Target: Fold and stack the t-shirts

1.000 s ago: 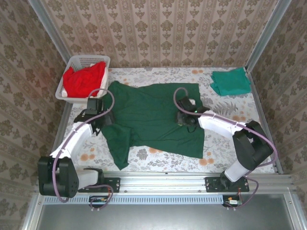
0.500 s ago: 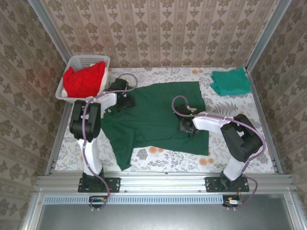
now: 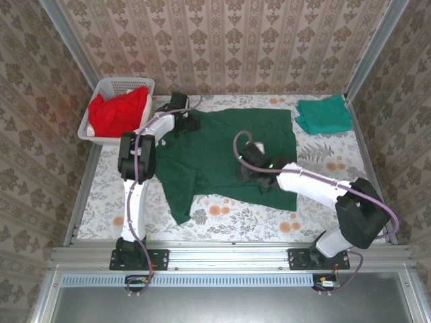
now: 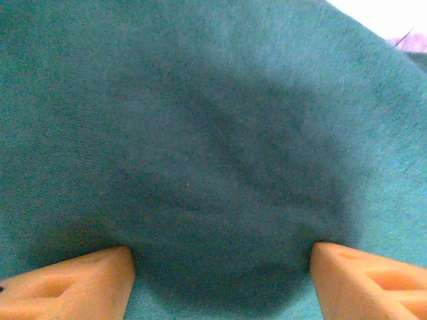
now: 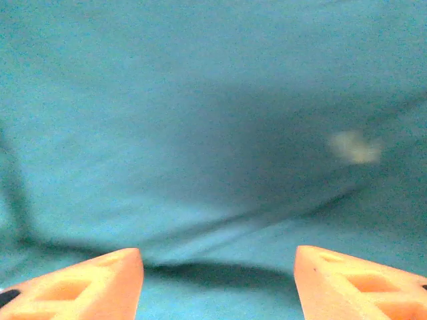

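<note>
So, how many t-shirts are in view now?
3: a dark green t-shirt spread mid-table, a teal t-shirt folded at the far right, a red t-shirt in the white basket, which may hide more.

White slotted basket (image 3: 124,84) at far-left corner of the table. Floral tablecloth (image 3: 236,215) covers the top. Patterned wallpaper (image 3: 229,40) behind and beside.

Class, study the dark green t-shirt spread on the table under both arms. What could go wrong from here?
The left fingers and right fingers stand apart over flat cloth of the dark green t-shirt; closing may grab a bunch or nothing. The left arm lies close by the white basket and could nudge it. The near sleeve juts out; a fold may go crooked.
</note>
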Robot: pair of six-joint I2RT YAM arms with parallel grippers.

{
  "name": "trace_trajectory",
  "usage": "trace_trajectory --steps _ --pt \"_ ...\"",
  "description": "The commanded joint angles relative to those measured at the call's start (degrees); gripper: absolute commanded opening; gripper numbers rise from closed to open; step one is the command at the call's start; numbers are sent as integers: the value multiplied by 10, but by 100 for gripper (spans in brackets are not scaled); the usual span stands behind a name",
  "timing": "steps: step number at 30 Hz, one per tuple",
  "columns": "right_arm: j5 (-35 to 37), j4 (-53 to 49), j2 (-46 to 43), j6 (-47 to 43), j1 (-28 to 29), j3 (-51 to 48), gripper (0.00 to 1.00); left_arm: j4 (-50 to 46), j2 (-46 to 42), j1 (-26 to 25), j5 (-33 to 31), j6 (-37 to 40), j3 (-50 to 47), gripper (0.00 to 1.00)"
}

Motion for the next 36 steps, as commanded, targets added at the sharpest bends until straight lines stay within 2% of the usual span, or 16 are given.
trace_trajectory --steps 1,4,8,14,18,20,23,27,31,33,36 --pt "-32 64 60 -13 45 -13 63 -82 71 -5 30 19 67 73" --pt "9 -13 135 8 50 36 59 -102 76 -2 36 25 104 74" --pt "34 -90 185 47 33 51 56 -99 41 9 21 24 80 76" --pt "30 -91 153 57 -31 -11 57 -80 -16 47 27 15 -24 72" --pt "60 -129 136 20 -78 8 58 -48 -111 47 19 24 -95 77" --pt "78 -149 114 4 -78 23 59 -54 -149 47 14 30 -107 81" --pt "54 -119 46 -10 -40 15 60 -46 -199 44 13 39 -133 86" --pt "0 20 -9 0 60 -38 60 -22 -211 31 18 46 -163 90" --pt "-12 63 50 21 141 -20 59 -30 -163 19 26 45 -151 90" --pt "-3 48 101 17 175 22 59 -22 -144 15 30 42 -151 90" --pt "33 -27 171 17 209 100 58 -16 -115 13 34 40 -142 89"
